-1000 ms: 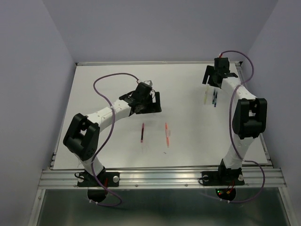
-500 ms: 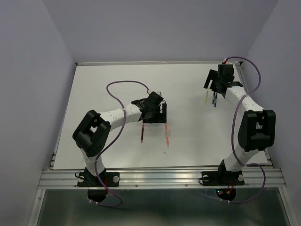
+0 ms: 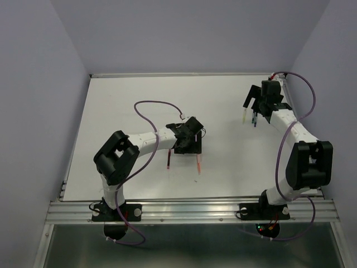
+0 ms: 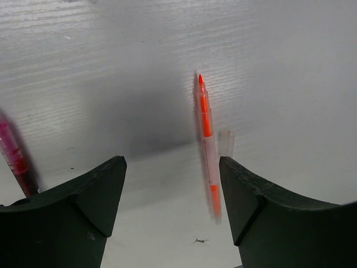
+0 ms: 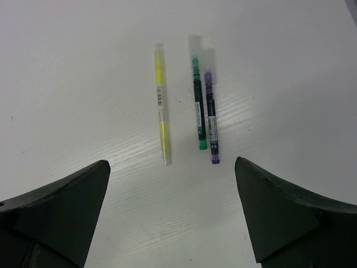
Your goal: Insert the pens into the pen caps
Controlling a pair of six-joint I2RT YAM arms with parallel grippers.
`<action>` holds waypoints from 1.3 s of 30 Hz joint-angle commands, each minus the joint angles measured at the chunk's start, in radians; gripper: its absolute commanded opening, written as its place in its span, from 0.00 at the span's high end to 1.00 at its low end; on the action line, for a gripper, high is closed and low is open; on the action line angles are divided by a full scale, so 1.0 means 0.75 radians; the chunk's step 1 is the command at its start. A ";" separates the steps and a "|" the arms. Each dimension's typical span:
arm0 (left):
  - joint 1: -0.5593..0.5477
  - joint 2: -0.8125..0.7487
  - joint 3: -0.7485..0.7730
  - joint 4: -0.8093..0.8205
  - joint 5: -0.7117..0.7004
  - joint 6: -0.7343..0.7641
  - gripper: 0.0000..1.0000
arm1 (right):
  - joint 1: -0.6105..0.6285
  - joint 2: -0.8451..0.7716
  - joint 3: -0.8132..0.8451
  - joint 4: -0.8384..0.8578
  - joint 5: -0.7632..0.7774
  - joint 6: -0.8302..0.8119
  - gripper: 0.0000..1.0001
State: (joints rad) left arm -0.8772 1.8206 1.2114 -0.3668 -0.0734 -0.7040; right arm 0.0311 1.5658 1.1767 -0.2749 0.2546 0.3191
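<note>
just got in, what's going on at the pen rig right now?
Neither arm holds anything. The left gripper hangs open over the orange-red pen, which has a loose pen cap right beside it; the maroon pen lies off at the wrist view's left edge. The right gripper is open over the yellow pen, green pen and purple pen. Pale caps sit at their far ends; whether they are fully seated is unclear.
</note>
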 commanded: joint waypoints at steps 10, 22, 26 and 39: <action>-0.045 0.100 0.148 -0.098 -0.078 -0.031 0.23 | -0.011 -0.034 -0.021 0.066 0.061 0.014 0.00; -0.053 0.146 0.154 -0.229 -0.131 -0.088 0.42 | -0.011 -0.001 -0.014 0.066 0.070 0.006 0.00; -0.074 0.164 0.170 -0.247 -0.123 -0.076 0.42 | -0.011 0.003 -0.010 0.066 0.072 0.002 0.00; -0.109 0.191 0.144 -0.309 -0.119 -0.086 0.58 | -0.011 0.001 -0.014 0.066 0.112 -0.006 0.00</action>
State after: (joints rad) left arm -0.9489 1.9572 1.3544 -0.5407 -0.1600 -0.7528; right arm 0.0311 1.5646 1.1622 -0.2745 0.3065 0.3244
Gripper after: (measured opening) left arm 0.438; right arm 0.998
